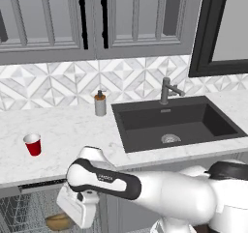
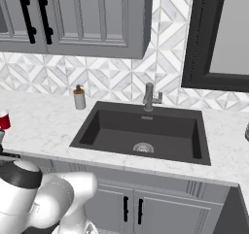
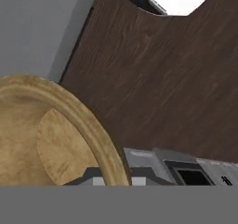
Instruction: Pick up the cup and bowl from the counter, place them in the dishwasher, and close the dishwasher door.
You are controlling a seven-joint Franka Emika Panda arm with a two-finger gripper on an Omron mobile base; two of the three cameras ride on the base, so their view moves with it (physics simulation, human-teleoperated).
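Observation:
The tan wooden bowl (image 1: 57,222) hangs low over the grey wire rack (image 1: 19,212) of the open dishwasher, below the white marble counter (image 1: 72,128). My gripper (image 1: 72,216) reaches down beside it and looks shut on the bowl's rim. In the hand view the bowl (image 3: 42,139) sits very close at the lower left, and its rim runs down to my gripper (image 3: 109,179). The red cup (image 1: 33,144) stands upright on the counter at the left, well above the hand; it also shows as the cup (image 2: 4,120) at the left edge.
A grey soap dispenser (image 1: 100,104) stands by the dark sink (image 1: 179,123) with its faucet (image 1: 167,89). Grey cabinet doors (image 2: 131,206) sit under the sink. Dark wood floor (image 3: 162,88) lies beyond the bowl. My own arm (image 1: 160,193) crosses the counter's front edge.

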